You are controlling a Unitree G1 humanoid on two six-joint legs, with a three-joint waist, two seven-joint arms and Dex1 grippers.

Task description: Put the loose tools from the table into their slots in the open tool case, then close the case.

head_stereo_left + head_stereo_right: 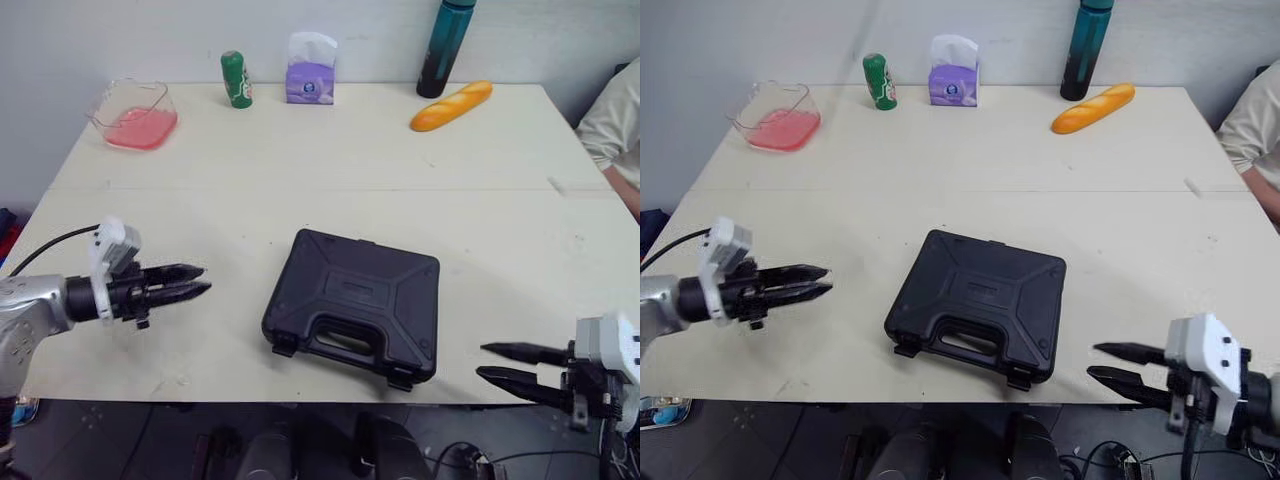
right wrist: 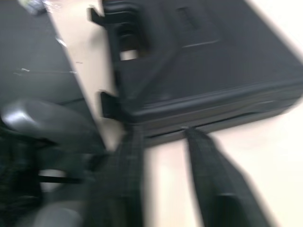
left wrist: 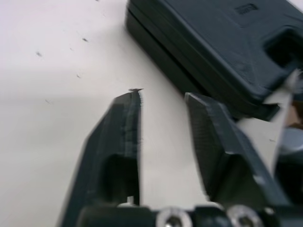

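Seen from the head, the black tool case lies shut and flat on the table (handle side toward the near edge), between the two arms. The left tool hovers well to the case's left, fingers a little parted and empty. The right tool hangs near the case's near right corner, apart from it, fingers spread and holding nothing. In the left wrist view the case's side wall lies beyond the parted fingers, clear of them. In the right wrist view the fingertips point at the case's side, close to it.
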